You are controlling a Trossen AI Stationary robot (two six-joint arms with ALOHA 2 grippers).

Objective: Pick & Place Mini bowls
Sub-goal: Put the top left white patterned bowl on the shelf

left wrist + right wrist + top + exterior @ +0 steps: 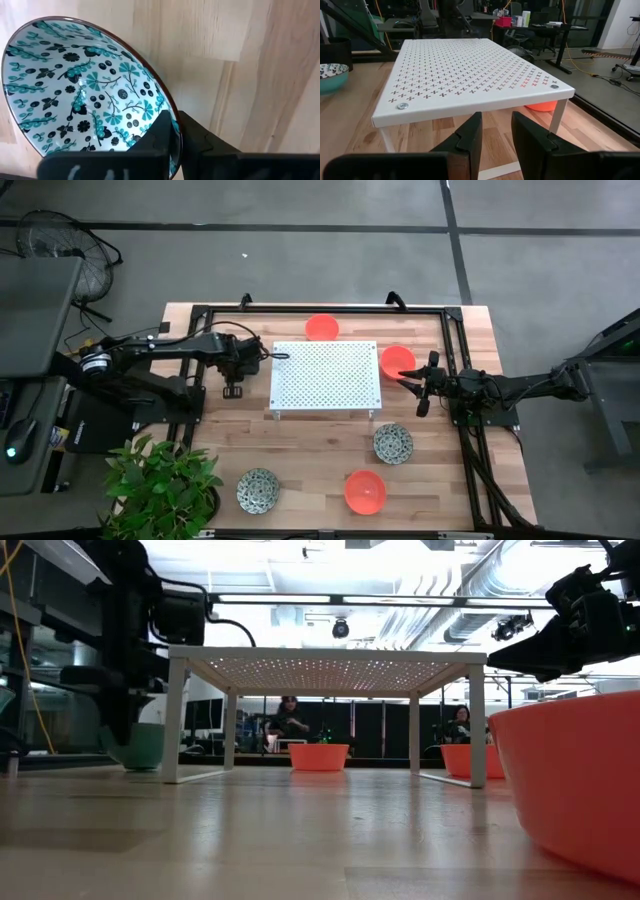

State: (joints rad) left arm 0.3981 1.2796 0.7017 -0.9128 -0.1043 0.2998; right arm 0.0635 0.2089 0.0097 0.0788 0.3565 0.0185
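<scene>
At the left edge of the white perforated platform [325, 377], the left gripper [238, 358] has its fingers pinched on the rim of a patterned mini bowl [82, 87], one finger inside and one outside the wall. From the level view that bowl [140, 746] sits at or just above the wooden surface [310, 450], beside the platform's left leg; I cannot tell whether it touches the wood.

Over on the right, the right gripper [420, 383] hangs just off the platform's right edge, its fingers [467, 137] a little apart with nothing between them, pointing at the platform [470, 70]. An orange-red mini bowl [397, 361] lies right next to it, on its far side, close against the platform's right edge.

Another orange-red bowl [321, 328] rests at the far side of the surface, just behind the platform. Nearer, a second patterned bowl [393, 443] sits to the right, off the platform's near right corner. Along the near edge lie a third patterned bowl [258, 490] at the left and a third orange-red bowl [365, 492] to its right, well apart from both grippers.
</scene>
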